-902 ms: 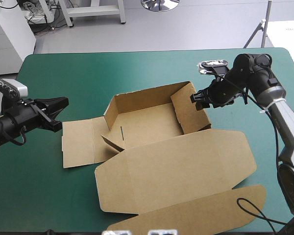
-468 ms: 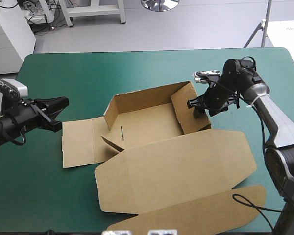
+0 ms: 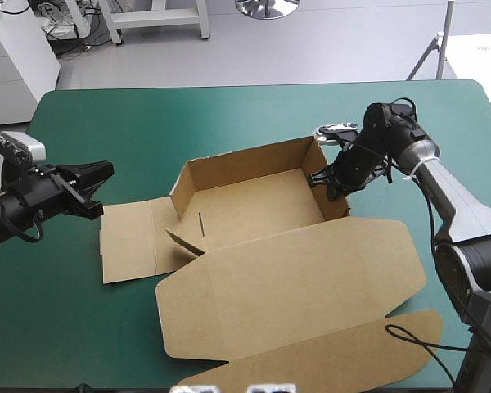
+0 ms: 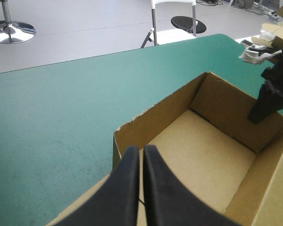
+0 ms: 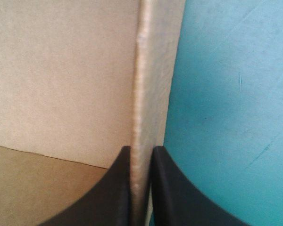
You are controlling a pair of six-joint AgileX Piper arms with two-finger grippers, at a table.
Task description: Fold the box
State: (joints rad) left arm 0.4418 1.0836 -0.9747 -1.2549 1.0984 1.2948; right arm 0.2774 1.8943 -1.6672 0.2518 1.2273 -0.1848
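The brown box [image 3: 254, 205] lies mid-table as an open tray, with its back and right walls raised. Its lid [image 3: 303, 278] lies flat toward the table's front edge, and a side flap [image 3: 127, 241] lies flat on the left. My right gripper [image 3: 329, 182] is shut on the top edge of the right wall. In the right wrist view that edge [image 5: 141, 94] runs between its black fingers [image 5: 120, 188]. My left gripper [image 3: 94, 188] hovers left of the box, shut and holding nothing. The left wrist view has it [image 4: 142, 150] pointing at the tray [image 4: 198, 155].
The lid's tuck flap [image 3: 335, 352] reaches nearly to the table's front edge. Teal-green cover [image 3: 147, 131] shows behind the box and beside its right wall [image 5: 226, 94]. The right arm [image 3: 450, 196] comes down the table's right side.
My right gripper came down and leftward onto the right wall and shut on its edge. That wall leaned inward earlier and now stands upright. The left arm has not moved.
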